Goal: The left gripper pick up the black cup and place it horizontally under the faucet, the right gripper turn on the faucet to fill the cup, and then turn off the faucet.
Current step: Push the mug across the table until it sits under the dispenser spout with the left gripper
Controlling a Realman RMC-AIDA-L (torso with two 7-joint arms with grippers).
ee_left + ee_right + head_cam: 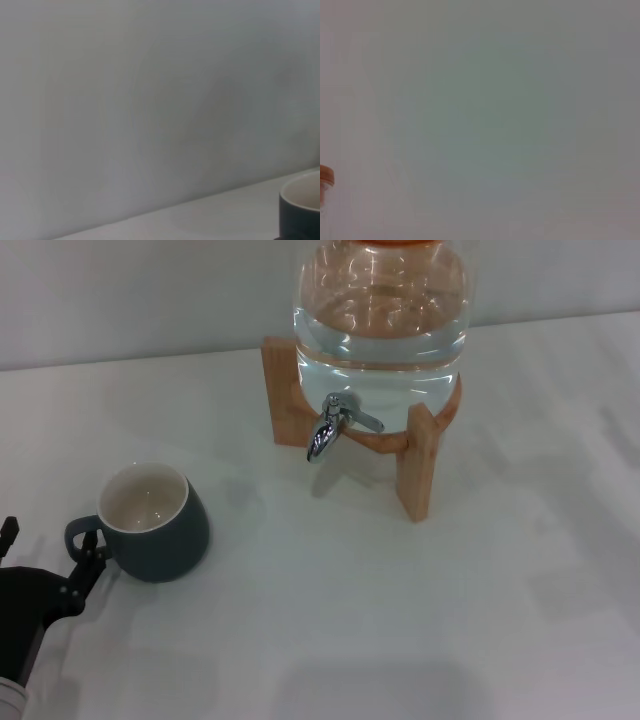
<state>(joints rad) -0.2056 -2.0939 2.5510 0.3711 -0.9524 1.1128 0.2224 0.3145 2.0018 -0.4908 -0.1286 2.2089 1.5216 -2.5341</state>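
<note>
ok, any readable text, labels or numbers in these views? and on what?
None readable in any view.
black cup: plain, no print.
water jar and faucet: no label showing.
wooden stand: bare wood.
left gripper, beside the cup's handle: no marking visible.

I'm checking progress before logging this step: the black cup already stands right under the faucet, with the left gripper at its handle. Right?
Not quite. The head view shows the black cup standing on the table well to the left of the faucet, not under it. The left gripper is indeed at its handle.
</note>
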